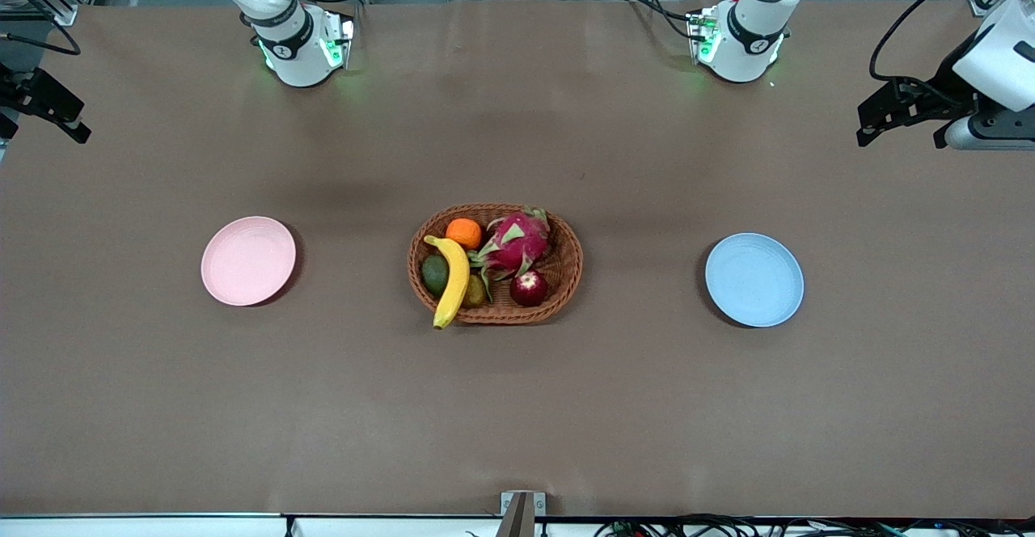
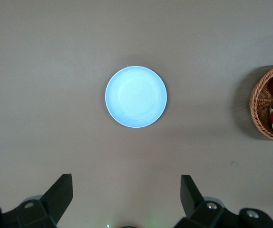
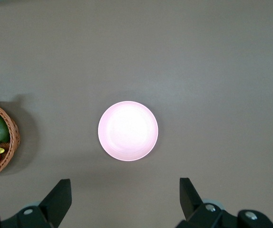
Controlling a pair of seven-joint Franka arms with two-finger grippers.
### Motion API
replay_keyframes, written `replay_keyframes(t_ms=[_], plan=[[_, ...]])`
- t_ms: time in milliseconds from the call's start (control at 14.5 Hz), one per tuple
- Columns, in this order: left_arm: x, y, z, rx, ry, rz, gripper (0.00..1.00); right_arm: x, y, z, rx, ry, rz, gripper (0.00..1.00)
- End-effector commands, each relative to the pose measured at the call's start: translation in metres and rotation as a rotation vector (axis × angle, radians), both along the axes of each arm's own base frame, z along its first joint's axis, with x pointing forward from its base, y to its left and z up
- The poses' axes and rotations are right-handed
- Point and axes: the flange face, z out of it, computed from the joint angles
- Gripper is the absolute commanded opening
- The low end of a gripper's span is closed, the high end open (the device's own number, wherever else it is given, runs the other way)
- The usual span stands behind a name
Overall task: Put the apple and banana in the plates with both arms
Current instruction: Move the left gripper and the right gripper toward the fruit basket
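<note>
Plainly nothing is done yet: both apple (image 1: 529,287) and banana (image 1: 451,279) lie in the basket (image 1: 569,266) at frame centre, and the pink plate (image 1: 248,260) at centre-left and blue plate (image 1: 754,280) at centre-right are bare. The banana's long axis runs nearly up-down in the frame, its lower tip poking over the basket rim. The left gripper (image 2: 127,199) hangs spread over the blue plate, the right gripper (image 3: 125,198) spread over the pink; both pickups remain.

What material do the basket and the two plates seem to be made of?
The basket looks like woven wicker: brown strands crossing in a visible weave. The pink plate and the blue plate look like matte plastic: smooth, even pastel colour, soft sheen; glazed ceramic cannot be ruled out.
</note>
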Motion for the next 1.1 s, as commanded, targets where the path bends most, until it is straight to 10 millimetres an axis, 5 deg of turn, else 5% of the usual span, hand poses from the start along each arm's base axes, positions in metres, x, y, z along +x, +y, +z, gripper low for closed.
replay_keyframes(t_ms=[0, 206, 481, 757, 1032], plan=[[0.003, 0.001, 0.004, 0.002, 0.001, -0.011, 1.00, -0.005, -0.003, 0.000, 0.013, 0.005, -0.019, 1.00], [0.009, -0.002, -0.006, 0.003, 0.018, -0.019, 1.00, -0.005, -0.004, 0.000, 0.013, 0.005, -0.019, 1.00], [0.044, -0.023, -0.052, -0.002, 0.060, -0.051, 1.00, -0.001, 0.000, -0.008, 0.014, 0.031, -0.010, 1.00], [0.080, -0.077, -0.118, -0.022, 0.046, 0.031, 1.00, 0.019, 0.015, -0.041, 0.013, 0.116, 0.021, 1.00], [0.096, -0.158, -0.189, -0.039, 0.034, 0.148, 1.00, 0.043, 0.037, -0.093, 0.019, 0.249, 0.092, 1.00]])
